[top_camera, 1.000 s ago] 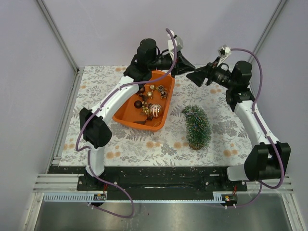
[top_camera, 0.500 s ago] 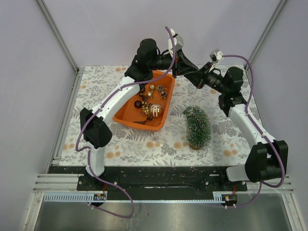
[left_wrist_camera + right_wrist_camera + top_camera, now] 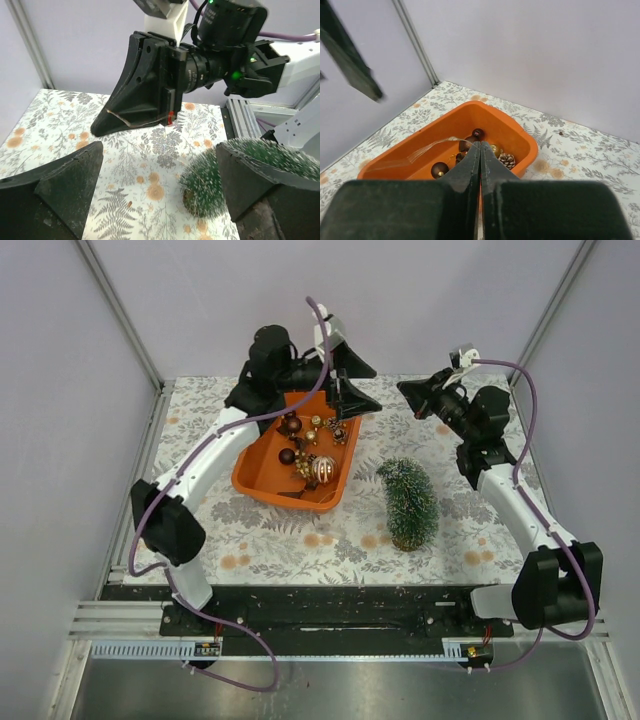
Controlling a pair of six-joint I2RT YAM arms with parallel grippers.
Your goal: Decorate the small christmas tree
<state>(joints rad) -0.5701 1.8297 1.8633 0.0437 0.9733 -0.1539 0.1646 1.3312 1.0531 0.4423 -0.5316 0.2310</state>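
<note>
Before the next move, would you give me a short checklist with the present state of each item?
1. Left tool open: ok.
2. Right tool shut: ok; whether it grips anything: cannot tell.
3. Baubles lie in the orange tub: ok.
4. Small christmas tree upright: not ok, it seems to lie on its side.
5. The two tools apart from each other: ok.

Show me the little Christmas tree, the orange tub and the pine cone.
small christmas tree point(image 3: 408, 502), top external view, middle of its foliage.
orange tub point(image 3: 265, 465), top external view, bare left inner wall.
pine cone point(image 3: 507, 160), right wrist view, its centre.
</note>
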